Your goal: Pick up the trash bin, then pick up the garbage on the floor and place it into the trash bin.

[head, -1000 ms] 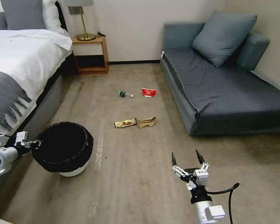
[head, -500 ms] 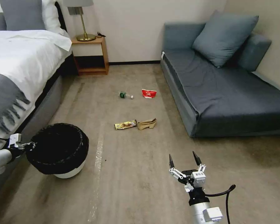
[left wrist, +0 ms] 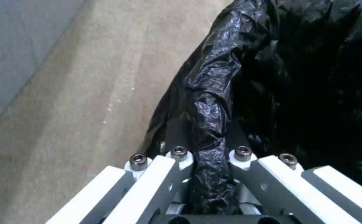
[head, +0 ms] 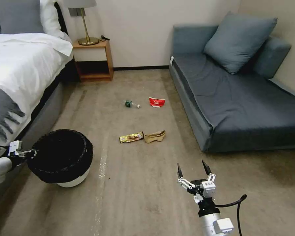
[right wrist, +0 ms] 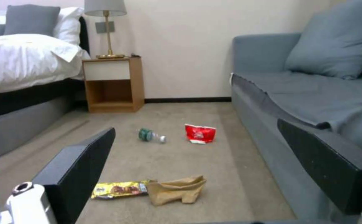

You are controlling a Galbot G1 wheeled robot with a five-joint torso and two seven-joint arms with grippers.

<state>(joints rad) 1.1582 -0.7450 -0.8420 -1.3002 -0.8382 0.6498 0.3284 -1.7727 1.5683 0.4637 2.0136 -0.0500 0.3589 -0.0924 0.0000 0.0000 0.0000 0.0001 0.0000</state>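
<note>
**Bin in hand, litter still on the carpet**

The left gripper [left wrist: 208, 174] is clamped on the rim of the trash bin [head: 60, 156], with a fold of black bag [left wrist: 214, 102] pinched between its jaws; the bin's bowl extends away from the jaws, towards the room's middle. The right gripper [head: 195, 171] hovers low with its jaws spread wide and nothing between them. The garbage lies ahead of those open jaws: nearest, a gold-yellow wrapper [right wrist: 118, 189] touching a crumpled brown paper [right wrist: 176, 191]; well beyond, a small bottle [right wrist: 151, 136] on its side and, just beside it, a red-and-white packet [right wrist: 200, 133].

Handling, as judged: the bin looks light and stiff, but the bag film is slick, so the rim grip may creep. The wrapper and packet are thin, limp and flat; the jaws should close across a raised edge or crease. The paper is soft and crushable, offering an easy hold on its upstanding fold. The bottle is hard, rounded and apt to roll; take it across the body.
</note>
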